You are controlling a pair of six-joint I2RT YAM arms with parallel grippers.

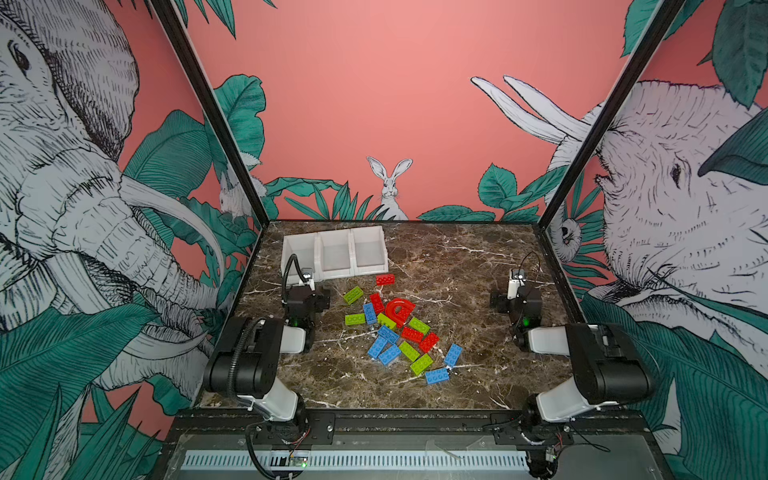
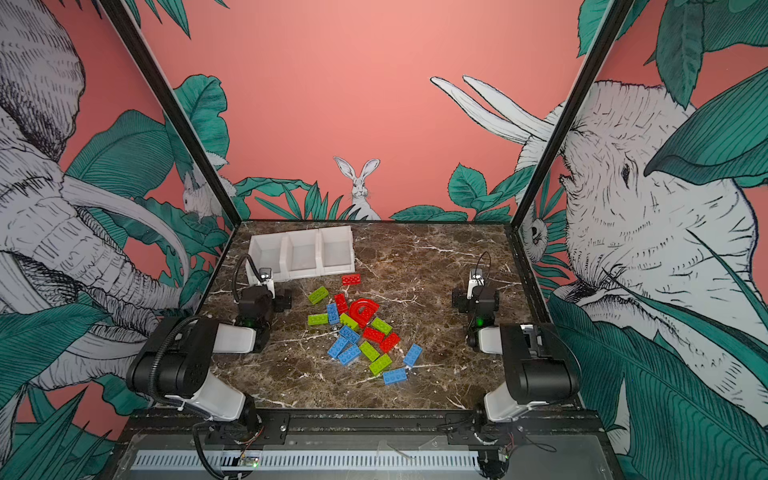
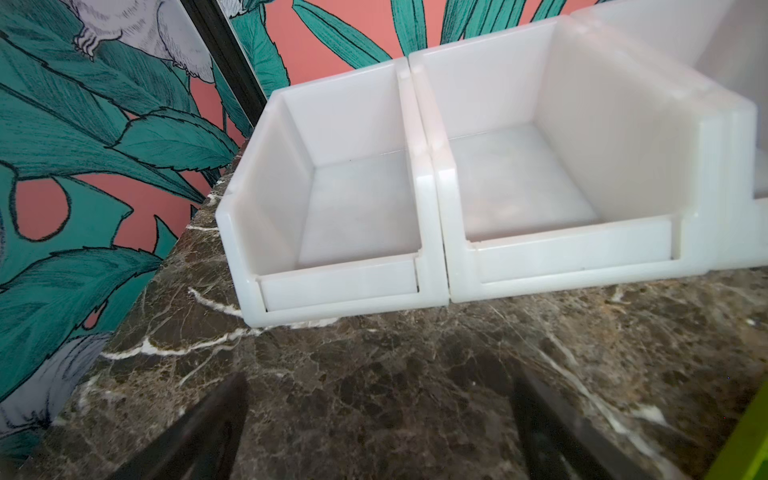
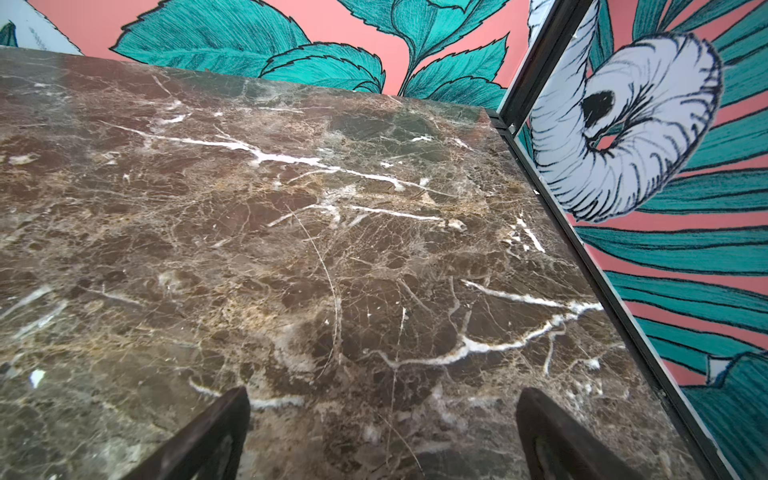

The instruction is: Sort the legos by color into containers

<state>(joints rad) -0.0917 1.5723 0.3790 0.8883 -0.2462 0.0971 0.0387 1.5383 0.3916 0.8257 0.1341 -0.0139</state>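
Note:
The legos (image 1: 399, 328) lie in a loose heap of red, blue and lime green bricks at mid-table in both top views, pile (image 2: 363, 332). A red arch piece (image 1: 400, 311) sits near its far side. One red brick (image 1: 385, 279) lies apart, just in front of the containers (image 1: 334, 272), three joined white bins at the back left, all empty. My left gripper (image 3: 379, 376) is open over bare marble, facing the bins' front walls (image 3: 332, 286); a lime green brick (image 3: 748, 449) shows at the frame's edge. My right gripper (image 4: 383, 392) is open over bare marble at the right.
The dark marble table (image 1: 457, 257) is enclosed by printed jungle walls with black corner posts (image 1: 552, 208). The left arm (image 1: 301, 303) stands between the bins and the heap's left side. The right arm (image 1: 517, 299) stands near the right wall.

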